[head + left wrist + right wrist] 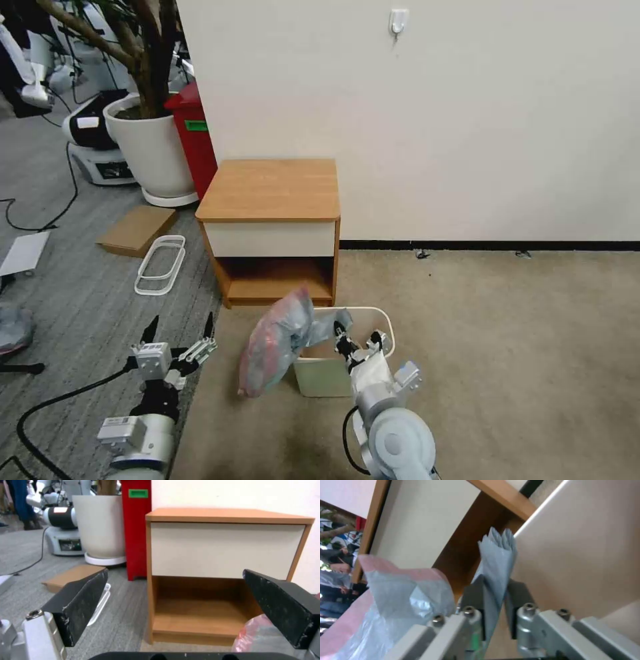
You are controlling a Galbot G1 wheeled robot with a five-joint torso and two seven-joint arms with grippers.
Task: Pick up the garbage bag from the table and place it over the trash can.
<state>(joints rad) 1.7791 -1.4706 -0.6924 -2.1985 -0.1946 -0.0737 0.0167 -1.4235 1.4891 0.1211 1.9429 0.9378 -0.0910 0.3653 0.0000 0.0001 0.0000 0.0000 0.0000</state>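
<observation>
- One right gripper [360, 341] is pinching the thin translucent grey garbage bag [277, 340] above the cream plastic trash can [373, 319].
- Left gripper [180, 329] is hovering wide beside the orange-brown wooden desk [270, 190].
- Judging: spreading the bag's mouth over the rim is mattering most.

Even indoor light, blurry wrist views

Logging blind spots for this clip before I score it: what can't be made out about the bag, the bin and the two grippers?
- Trash can interior: in the head view, the garbage bag and right gripper hide it.
- Bag mouth: whether it is spread open cannot be told; the plastic hangs bunched beside the can.
- Bag in the left wrist view: cut off by the frame edge and a left gripper finger.
</observation>
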